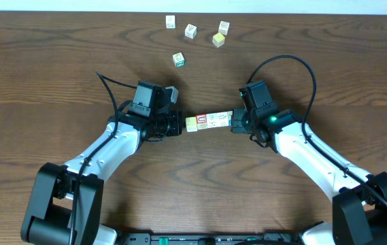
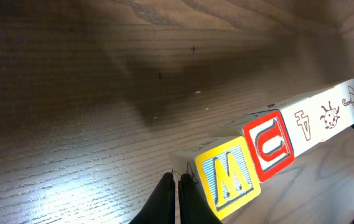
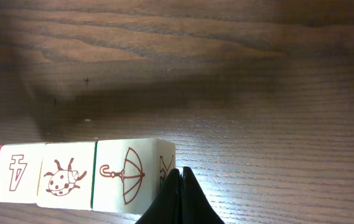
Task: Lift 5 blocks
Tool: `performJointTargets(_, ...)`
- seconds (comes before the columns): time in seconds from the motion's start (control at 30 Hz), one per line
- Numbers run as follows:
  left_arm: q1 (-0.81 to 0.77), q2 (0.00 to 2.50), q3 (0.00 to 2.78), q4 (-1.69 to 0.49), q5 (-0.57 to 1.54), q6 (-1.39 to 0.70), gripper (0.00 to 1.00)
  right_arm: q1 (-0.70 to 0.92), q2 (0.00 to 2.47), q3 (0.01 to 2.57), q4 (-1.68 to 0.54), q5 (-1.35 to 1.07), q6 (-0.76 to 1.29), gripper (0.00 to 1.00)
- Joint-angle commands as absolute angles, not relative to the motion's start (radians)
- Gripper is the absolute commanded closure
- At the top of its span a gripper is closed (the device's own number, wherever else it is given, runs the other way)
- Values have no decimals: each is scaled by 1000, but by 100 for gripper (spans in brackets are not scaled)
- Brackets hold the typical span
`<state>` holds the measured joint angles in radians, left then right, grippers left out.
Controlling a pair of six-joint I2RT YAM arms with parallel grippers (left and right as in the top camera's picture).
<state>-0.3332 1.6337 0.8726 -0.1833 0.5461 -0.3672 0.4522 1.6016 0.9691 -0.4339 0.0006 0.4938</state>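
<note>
Left claw [image 1: 181,124] and right claw [image 1: 232,122], pressed together, sandwich the blocks [image 1: 209,121]; stray cubes [image 1: 178,60] beyond.

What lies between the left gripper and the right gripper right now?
A row of five blocks, set end to end, fills the gap from the left gripper to the right gripper. The overhead view shows it best.

On the dark wooden table [image 1: 43,68], a green-bordered wooden cube [image 1: 178,60] sits alone; beyond it lie three whitish cubes [image 1: 191,30], a pale yellow cube [image 1: 218,39] just beside the rightmost.
</note>
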Motion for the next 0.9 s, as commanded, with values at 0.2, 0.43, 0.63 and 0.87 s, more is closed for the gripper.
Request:
performJointTargets(0.2, -445, 1668, 897, -133, 798, -380, 93, 578, 1604, 986, -393, -367, 519, 99)
performJointTargets(0.43, -445, 1678, 896, -122, 798, -381, 93, 578, 1605, 986, -393, -363, 519, 99)
performJointTargets(0.63, -445, 1679, 896, -122, 794, -380, 93, 578, 1607, 985, -394, -363, 519, 99)
performJointTargets(0.87, -445, 1679, 896, -122, 794, -381, 93, 595, 1615, 985, -392, -356, 519, 99)
